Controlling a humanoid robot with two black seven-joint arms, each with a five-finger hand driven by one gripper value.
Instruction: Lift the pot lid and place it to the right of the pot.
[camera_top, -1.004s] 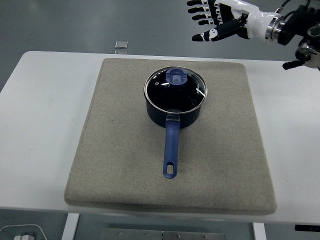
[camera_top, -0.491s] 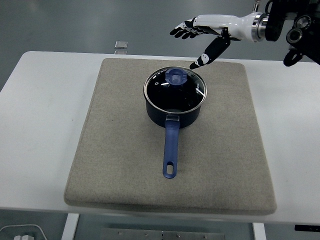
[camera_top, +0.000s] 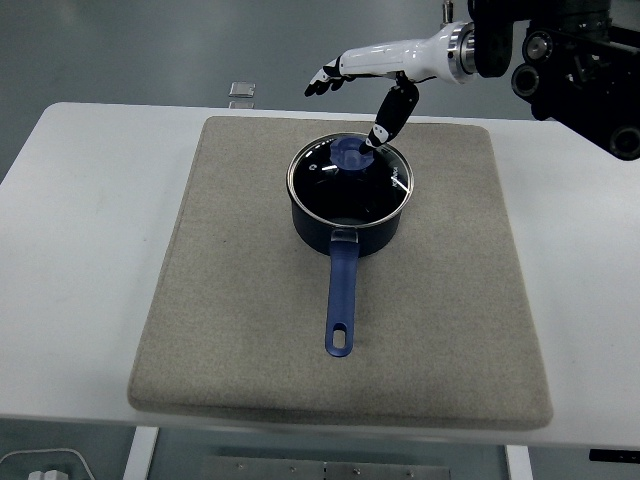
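White rectangular counter (camera_top: 90, 250) carries a large square grey-beige felt mat (camera_top: 240, 330) that covers most of its middle.

Dark blue round saucepan (camera_top: 349, 222) sits on the mat, slightly toward the far side and a little right of centre. Its long blue handle (camera_top: 341, 300), with a hanging hole at the end, points straight at the near edge.

Round glass pot lid with a metal rim (camera_top: 349, 178) is seated flat on the saucepan, closed. Translucent blue knob (camera_top: 352, 153) stands at the far side of the lid's middle.

Right hand (camera_top: 370, 75), white shell with black finger segments, reaches in from the upper right on a black arm (camera_top: 560, 60). It hangs above the far rim of the saucepan. Fingers extended leftward, loosely spread, holding nothing. Thumb (camera_top: 390, 113) angles downward, its tip just beside the right side of the knob; whether it touches cannot be told from this view. The other fingertips (camera_top: 322, 81) are beyond the mat's far edge, well above the surface.

Left arm not seen.

Small pale square object (camera_top: 241, 91) lies on the floor beyond the counter's far edge, upper left of the mat; too small to identify.
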